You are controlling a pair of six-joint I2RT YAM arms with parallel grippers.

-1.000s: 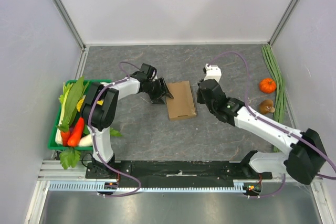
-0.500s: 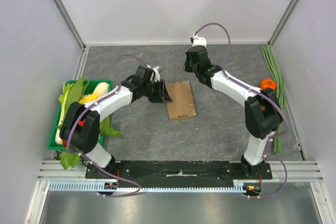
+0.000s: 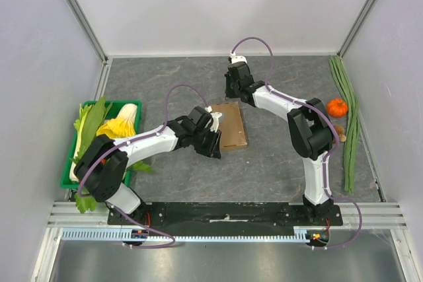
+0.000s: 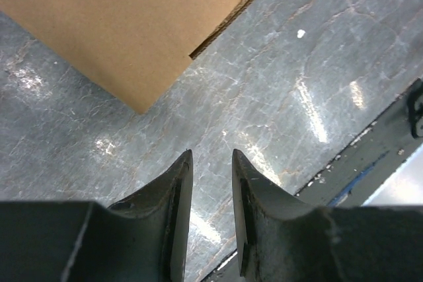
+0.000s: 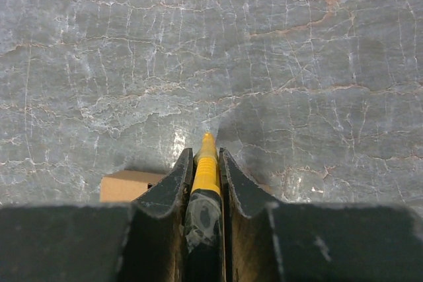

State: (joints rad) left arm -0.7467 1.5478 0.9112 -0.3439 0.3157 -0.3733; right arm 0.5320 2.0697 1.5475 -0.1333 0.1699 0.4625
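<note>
Overhead view is bright and even, with soft light from above; the arms throw only faint, blurred shadows on the grey marbled table (image 3: 277, 163). In the left wrist view, white glare streaks the table toward its near edge, and the left gripper (image 4: 210, 160) sits dark and soft-focused. In the right wrist view there's a hot glint just ahead of the right gripper (image 5: 206, 152), with its shadow falling right. The yellow-tipped black stick (image 5: 205, 176) it pinches blurs toward the lens.

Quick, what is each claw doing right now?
Left gripper: slightly open, empty, near the cardboard box.
Right gripper: shut on a yellow-and-black tool.
</note>
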